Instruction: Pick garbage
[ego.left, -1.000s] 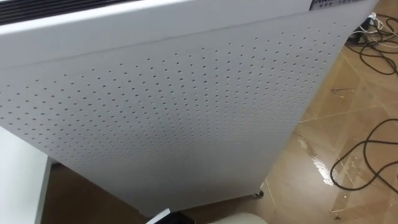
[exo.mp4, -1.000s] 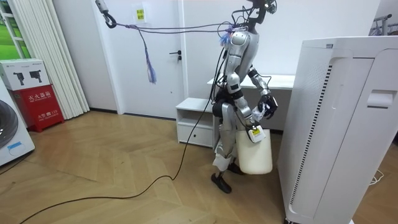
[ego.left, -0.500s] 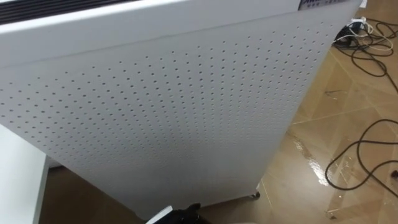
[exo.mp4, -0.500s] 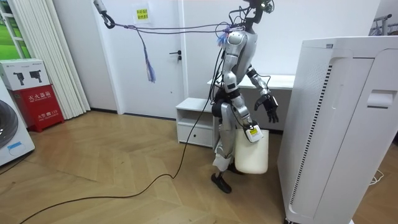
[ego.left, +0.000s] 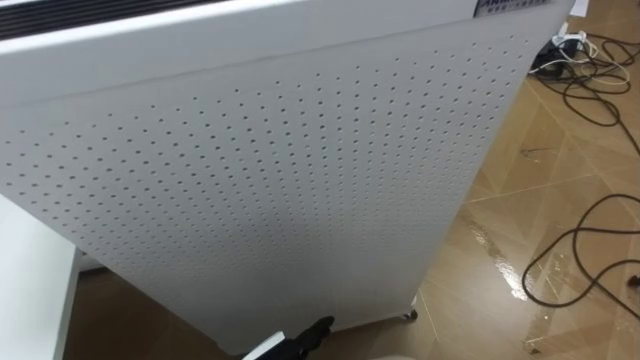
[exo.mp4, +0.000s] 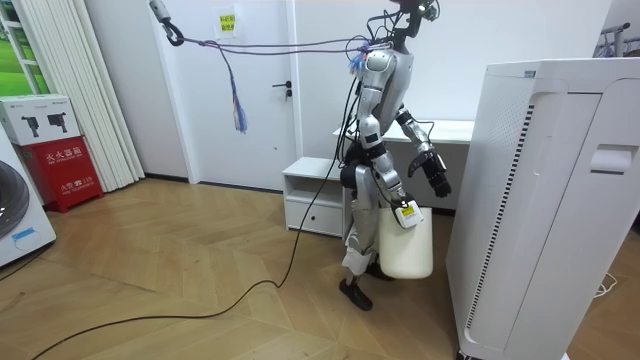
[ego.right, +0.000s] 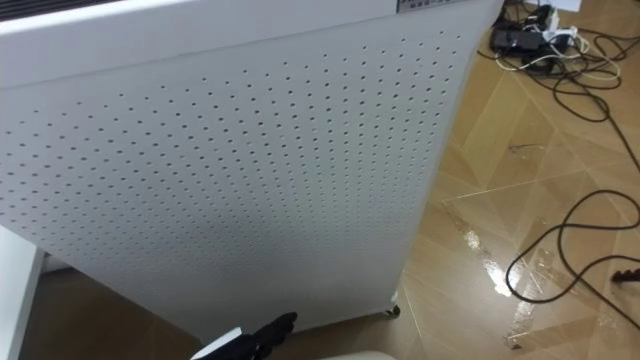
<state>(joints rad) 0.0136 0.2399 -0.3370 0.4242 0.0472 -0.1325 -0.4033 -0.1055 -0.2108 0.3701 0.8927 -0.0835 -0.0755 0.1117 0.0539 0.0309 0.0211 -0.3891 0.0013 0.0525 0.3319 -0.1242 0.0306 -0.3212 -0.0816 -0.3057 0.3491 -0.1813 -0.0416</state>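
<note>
Right robot hand (exo.mp4: 398, 203): grasping one white bin (exo.mp4: 406, 250), mid-frame. Left robot hand (ego.left: 303, 342): released, bottom centre, by one perforated cabinet (ego.left: 260, 180).

A tall white perforated cabinet (ego.left: 280, 180) stands on the left and centre of the wood floor (ego.left: 520, 200). Dark cables (ego.left: 585, 250) loop over the floor to its right, and more tangle at the far right. In the room view, a red box (exo.mp4: 60, 150) sits far left.
</note>
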